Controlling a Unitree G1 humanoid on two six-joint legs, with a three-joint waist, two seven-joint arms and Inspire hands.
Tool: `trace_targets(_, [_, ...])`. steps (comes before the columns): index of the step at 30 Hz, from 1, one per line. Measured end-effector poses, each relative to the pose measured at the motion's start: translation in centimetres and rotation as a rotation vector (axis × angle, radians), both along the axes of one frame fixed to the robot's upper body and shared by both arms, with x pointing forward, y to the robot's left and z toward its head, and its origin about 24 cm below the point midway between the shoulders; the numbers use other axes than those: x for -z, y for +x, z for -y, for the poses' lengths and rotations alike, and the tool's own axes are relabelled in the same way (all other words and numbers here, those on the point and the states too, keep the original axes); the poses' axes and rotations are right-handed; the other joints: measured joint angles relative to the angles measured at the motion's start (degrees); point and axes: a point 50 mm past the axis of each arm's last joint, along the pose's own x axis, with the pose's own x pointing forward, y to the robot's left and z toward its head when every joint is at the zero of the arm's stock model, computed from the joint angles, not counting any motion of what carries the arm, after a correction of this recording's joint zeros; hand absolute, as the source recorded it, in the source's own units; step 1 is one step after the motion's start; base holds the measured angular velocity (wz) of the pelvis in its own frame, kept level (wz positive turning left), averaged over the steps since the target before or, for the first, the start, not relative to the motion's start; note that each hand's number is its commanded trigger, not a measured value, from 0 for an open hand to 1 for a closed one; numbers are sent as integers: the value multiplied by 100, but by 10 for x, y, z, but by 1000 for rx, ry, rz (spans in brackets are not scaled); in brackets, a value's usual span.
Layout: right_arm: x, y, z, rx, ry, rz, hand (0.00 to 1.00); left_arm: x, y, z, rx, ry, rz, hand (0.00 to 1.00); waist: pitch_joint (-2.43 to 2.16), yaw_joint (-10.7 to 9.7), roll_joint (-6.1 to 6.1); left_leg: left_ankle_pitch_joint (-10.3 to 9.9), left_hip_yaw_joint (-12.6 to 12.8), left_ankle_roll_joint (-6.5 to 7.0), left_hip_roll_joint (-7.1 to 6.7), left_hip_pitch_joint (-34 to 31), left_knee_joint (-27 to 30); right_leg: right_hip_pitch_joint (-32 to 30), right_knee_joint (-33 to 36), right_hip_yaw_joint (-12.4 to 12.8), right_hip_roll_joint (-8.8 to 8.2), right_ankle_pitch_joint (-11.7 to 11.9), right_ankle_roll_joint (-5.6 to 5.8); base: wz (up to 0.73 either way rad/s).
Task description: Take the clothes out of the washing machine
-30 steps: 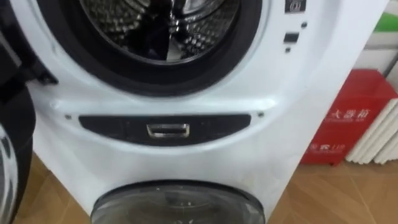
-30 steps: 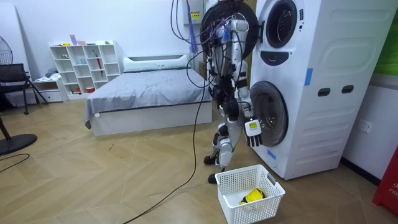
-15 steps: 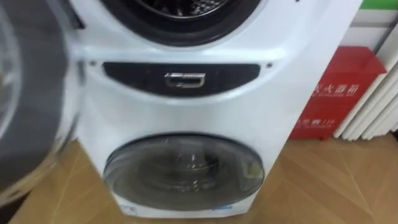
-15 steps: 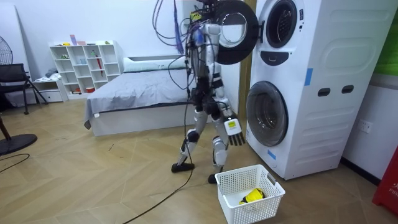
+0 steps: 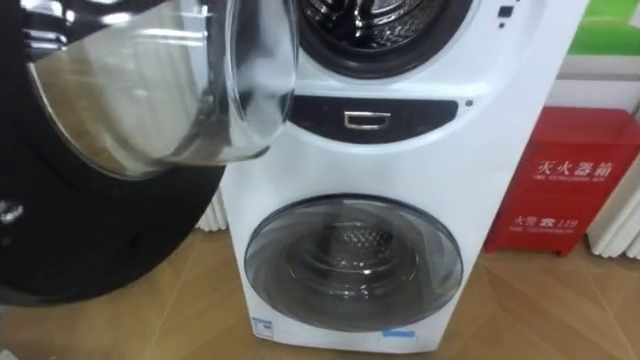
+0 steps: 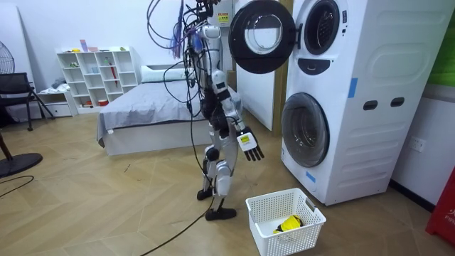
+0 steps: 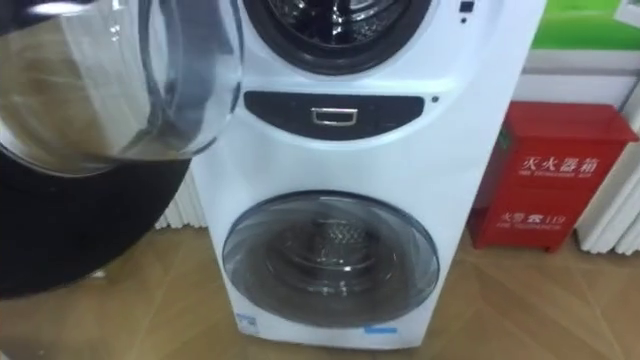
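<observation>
One yellow cloth [image 6: 288,225] lies in the basket [image 6: 261,231], set on the floor near the washer [image 6: 370,64] to receive laundry. Door [image 6: 260,35] stands wide, freeing the drum [image 5: 385,20]. Right hand [image 6: 250,144] hangs splayed, empty.

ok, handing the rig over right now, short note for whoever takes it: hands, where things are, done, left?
Right hand: open, empty, hanging low beside the robot.
Robot stands clear of the stacked washing machine, facing it.
Done: upper door wide open; lower door shut.
White laundry basket on the floor by the machine, yellow item inside.
Left: step in, check the upper drum for clothes (can't tell from here), move them to the basket.
</observation>
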Motion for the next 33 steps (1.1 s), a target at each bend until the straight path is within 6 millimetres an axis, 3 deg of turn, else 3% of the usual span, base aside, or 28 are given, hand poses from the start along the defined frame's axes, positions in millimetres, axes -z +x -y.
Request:
trace_targets(2, [0, 3, -2, -31, -7, 7, 0, 0, 2, 2, -10, -4, 15, 0, 0, 14, -1, 41, 33, -68, 65, -65, 5, -1, -273, -13, 95, 109, -140, -24])
trace_targets(5, [0, 4, -4, -47, -8, 7, 0, 0, 2, 5, -10, -9, 30, 0, 2, 60, -16, 106, 102, -158, 121, -76, -58, -32, -404, 45, 203, 180, -221, -13])
trace_targets(10, [-1, 8, -3, -47, -31, 23, 0, 1, 2, 7, -11, -14, 30, 0, 13, 64, -45, 141, -18, -217, 159, -88, -92, -11, -440, -58, 242, 185, -235, 4])
trace_targets(19, [0, 4, -2, -41, -43, 7, 0, 0, 0, 2, -50, -13, 31, 0, 53, 55, -156, 141, -309, -217, 103, -6, -138, 256, -609, -210, 216, 185, -235, 11])
trace_targets(22, [0, 0, -2, -39, -42, 0, 0, 0, -1, 2, -77, -20, 33, 0, 67, 65, -135, 141, -354, -217, 103, 38, -148, 319, -615, -208, 210, 185, -235, 6])
trace_targets(25, [0, 0, -1, -28, -44, 4, 0, 1, -7, 0, -197, -41, 41, 0, 63, 74, -82, 141, -371, -217, 103, 42, -143, 335, -620, -220, 207, 185, -235, 3])
trace_targets(27, [-2, 1, 5, 15, -60, 13, 0, -1, -6, -9, -342, -47, 78, 0, 38, 61, -38, 141, -389, -216, 104, 42, -138, 341, -614, -232, 208, 185, -235, 0])
trace_targets(29, [-3, 1, 8, 34, -76, 20, 0, -5, -4, -20, -449, -41, 121, 0, 46, 76, 17, 141, -390, -216, 111, 35, -144, 340, -594, -220, 219, 185, -235, 0])
trace_targets(33, [-7, 5, 18, 56, -107, 45, 0, -21, 19, -53, -676, -21, 296, 0, 52, 76, 137, 141, -442, -216, 105, 28, -131, 346, -585, -210, 229, 186, -236, 5])
